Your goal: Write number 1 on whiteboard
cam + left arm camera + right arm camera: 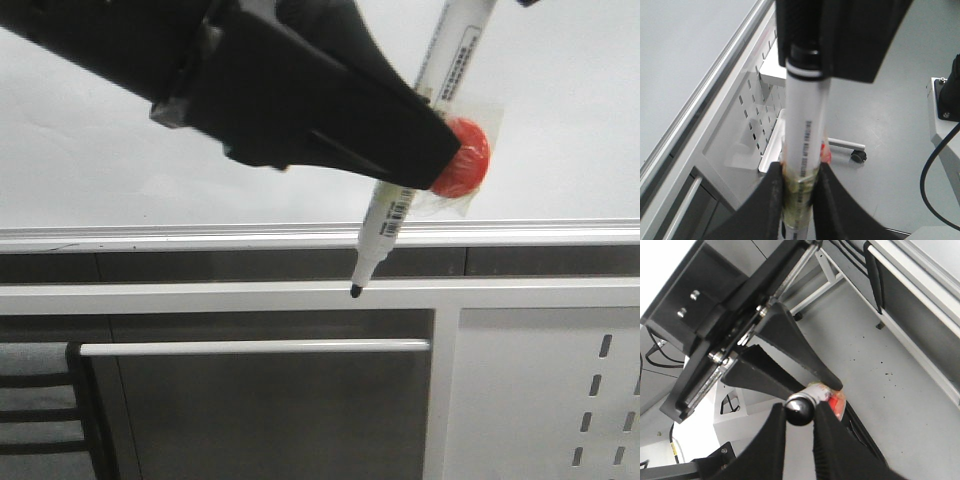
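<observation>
Item: one marker [388, 214], white barrel, black tip, held by two grippers at once. Left gripper [440, 150]: fingers closed narrowly on the barrel's middle, at a section wrapped in clear tape; in the left wrist view one finger [771, 192] presses each side of that tape. Right gripper [799, 411]: fingers closed on the marker's rounded black rear end, the end sitting squarely between them. One red disc [466, 160] is taped to the barrel just beside the left gripper's fingertips. Marker tilted, tip down and toward the left, rear end up and to the right. One whiteboard [100, 150]: stands behind the marker and both grippers, filling the upper part of the front view, its visible face plain pale grey. One silvery rail [200, 237] runs along its lower edge. The marker tip [356, 291] shows below that rail, over a white crossbar [200, 297]; whether it touches any surface cannot be told. The left fingers lie in front of the board's lower half. One white panel [530, 400] with slanted slots sits lower right. One white bar handle [250, 347] below the crossbar.
</observation>
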`<action>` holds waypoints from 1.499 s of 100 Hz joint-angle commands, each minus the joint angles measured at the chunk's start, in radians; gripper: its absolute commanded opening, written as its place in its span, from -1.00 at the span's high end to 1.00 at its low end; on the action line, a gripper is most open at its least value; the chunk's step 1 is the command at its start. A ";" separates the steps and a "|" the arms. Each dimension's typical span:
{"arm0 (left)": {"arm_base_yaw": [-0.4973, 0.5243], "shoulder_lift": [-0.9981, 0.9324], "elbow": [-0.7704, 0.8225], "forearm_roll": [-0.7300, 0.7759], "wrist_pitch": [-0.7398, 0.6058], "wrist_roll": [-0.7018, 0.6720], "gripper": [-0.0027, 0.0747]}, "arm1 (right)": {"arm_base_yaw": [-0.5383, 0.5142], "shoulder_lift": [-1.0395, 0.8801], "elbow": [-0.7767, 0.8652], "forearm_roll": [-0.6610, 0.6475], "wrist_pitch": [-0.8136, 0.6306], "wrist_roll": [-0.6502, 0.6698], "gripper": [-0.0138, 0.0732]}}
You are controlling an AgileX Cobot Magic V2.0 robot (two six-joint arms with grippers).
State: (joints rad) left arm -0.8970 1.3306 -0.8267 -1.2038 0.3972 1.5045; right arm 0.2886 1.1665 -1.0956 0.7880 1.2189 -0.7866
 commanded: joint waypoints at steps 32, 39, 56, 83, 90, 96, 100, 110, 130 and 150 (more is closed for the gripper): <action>0.169 -0.111 -0.036 -0.096 0.005 -0.153 -0.46 | 0.000 -0.066 -0.027 0.047 -0.116 0.000 0.80; 0.228 -0.154 -0.036 -0.096 0.018 -0.200 -0.43 | 0.000 -0.112 -0.008 0.045 -0.170 0.000 0.80; 0.352 -0.277 -0.036 -0.109 0.072 -0.237 -0.33 | 0.000 -0.272 0.120 0.034 -0.345 0.000 0.80; 0.436 -0.451 0.015 -0.113 -0.053 -0.290 0.73 | 0.000 -0.584 0.347 0.034 -0.532 -0.020 0.80; 0.438 -0.499 0.059 -0.117 -0.127 -0.294 0.98 | 0.000 -0.649 0.376 0.034 -0.561 -0.020 0.80; 0.438 -0.545 0.096 -0.140 -0.178 -0.294 0.98 | 0.000 -0.682 0.392 0.034 -0.597 -0.020 0.80; 0.438 -0.576 0.124 -0.163 -0.218 -0.294 0.98 | 0.000 -0.695 0.400 0.034 -0.620 -0.020 0.80; 0.438 -0.636 0.178 -0.195 -0.305 -0.294 0.98 | 0.000 -0.693 0.402 0.034 -0.668 -0.020 0.80; 0.438 -0.686 0.212 -0.200 -0.372 -0.292 0.98 | 0.000 -0.633 0.400 0.064 -0.723 -0.064 0.80; 0.438 -0.686 0.212 -0.200 -0.397 -0.292 0.98 | 0.000 -0.566 0.400 0.203 -0.741 -0.217 0.80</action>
State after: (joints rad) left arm -0.4617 0.6468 -0.5898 -1.3930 0.0281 1.2215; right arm 0.2886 0.5721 -0.6712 0.9038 0.5586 -0.9353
